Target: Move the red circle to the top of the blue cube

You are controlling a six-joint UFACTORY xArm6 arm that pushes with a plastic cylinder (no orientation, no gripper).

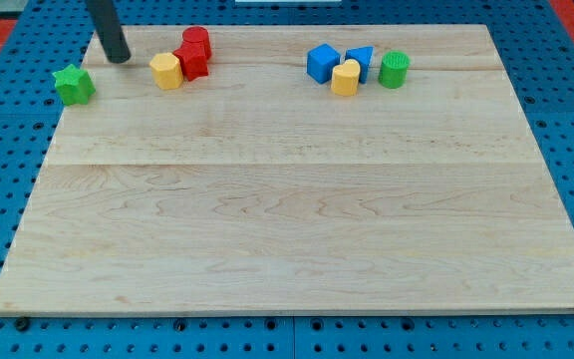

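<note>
Red circle (196,40) sits to the right of my tip (120,58), touching a second red block (192,61). You'll find the green star (74,84) left of the tip and below it, the yellow block (166,71) just right. Farther right: blue cube (322,63), another yellow block (346,77), blue triangle (361,60), green cylinder (395,69). The tip is a bare rod, holding nothing.

My tip (120,58) stood at the board's (287,239) eleven o'clock corner. The green star (73,84) lay at its eight o'clock, the yellow block (166,71) at its three, touching the red star (193,62). The red circle (196,41) sat at the star's twelve.

Well apart at three o'clock clustered the blue cube (321,63), yellow heart (346,77), blue block (361,60) and green cylinder (394,69).
</note>
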